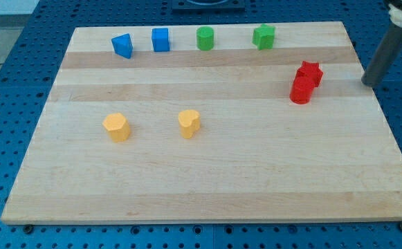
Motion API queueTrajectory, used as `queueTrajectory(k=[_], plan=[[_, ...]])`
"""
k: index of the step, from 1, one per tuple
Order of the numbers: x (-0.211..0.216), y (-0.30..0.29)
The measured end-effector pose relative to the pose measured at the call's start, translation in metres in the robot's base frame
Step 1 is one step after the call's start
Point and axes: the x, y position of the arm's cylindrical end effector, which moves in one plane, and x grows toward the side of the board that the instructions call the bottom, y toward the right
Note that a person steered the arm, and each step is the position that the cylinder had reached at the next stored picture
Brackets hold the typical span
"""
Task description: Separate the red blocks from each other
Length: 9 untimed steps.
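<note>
1. My tip (pixel 369 84) sits at the view's right edge of the wooden board (pixel 207 180), at the lower end of the dark rod that slants in from the view's top right corner.
2. There is no pincer on this rig, only the bare rod; my tip has hold of nothing and touches no block.
3. The two red blocks are to the left of my tip, near but apart from it. The red star-shaped block (pixel 311 72) and the red cylinder (pixel 301 90) touch each other, the cylinder just below and left of the star.
4. Along the view's top run a blue wedge-like block (pixel 122 45), a blue cube (pixel 160 39), a green cylinder (pixel 205 38) and a green star-like block (pixel 263 36).
5. Two yellow blocks lie at the view's left centre, well apart from each other: a yellow faceted block (pixel 117 127) and a yellow heart-like block (pixel 189 123).
</note>
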Motion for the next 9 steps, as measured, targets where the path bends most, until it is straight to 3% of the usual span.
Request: queueTrajectory(k=[1,2,4,6,8,9], plan=[[-0.033,-0.021],[-0.031,-0.057],[0.014,-0.079],[0.016,-0.138],[0.083,-0.149],[0.073,-0.126]])
